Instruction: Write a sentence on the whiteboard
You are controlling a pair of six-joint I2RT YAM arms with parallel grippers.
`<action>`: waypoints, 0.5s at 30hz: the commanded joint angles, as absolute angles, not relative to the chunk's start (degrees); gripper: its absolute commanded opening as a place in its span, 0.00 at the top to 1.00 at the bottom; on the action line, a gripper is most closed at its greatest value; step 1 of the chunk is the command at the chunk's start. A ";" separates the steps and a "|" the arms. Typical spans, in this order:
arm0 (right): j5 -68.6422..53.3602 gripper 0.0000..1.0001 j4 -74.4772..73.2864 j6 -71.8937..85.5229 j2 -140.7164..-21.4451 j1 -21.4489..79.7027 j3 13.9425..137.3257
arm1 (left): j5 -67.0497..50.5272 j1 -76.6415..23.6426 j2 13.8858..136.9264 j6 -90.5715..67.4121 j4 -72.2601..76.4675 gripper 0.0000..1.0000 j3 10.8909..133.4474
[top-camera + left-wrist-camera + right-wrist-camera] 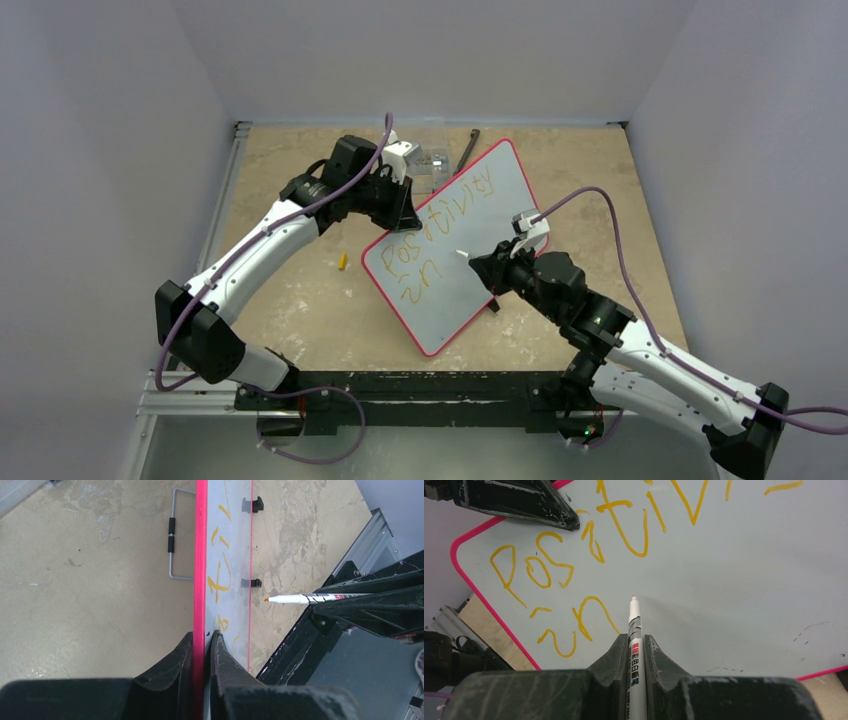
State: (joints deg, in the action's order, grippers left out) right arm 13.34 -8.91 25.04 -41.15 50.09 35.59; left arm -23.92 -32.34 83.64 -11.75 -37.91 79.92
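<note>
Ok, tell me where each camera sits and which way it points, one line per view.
Top external: above and behind the robot, looking down on the table; the left arm and right arm show, flanking the whiteboard.
Left wrist: on the left arm, looking along the whiteboard's pink edge; the left gripper clamps that edge.
Right wrist: on the right arm, facing the whiteboard's face and the sentence; the right gripper holds the marker.
Shared: both wrist views show the marker and the sentence.
</note>
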 commanded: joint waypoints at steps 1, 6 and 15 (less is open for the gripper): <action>12.67 1.00 -5.17 24.33 -40.23 49.83 35.27 | -15.04 -32.34 82.88 -5.60 -43.06 1.00 78.57; 13.51 1.00 -4.75 24.20 -40.66 49.83 35.39 | -14.83 -32.43 82.80 -5.54 -43.11 1.00 78.49; 14.69 1.00 -4.83 24.51 -39.43 49.83 34.76 | -14.58 -32.86 82.77 -5.45 -43.12 1.00 78.40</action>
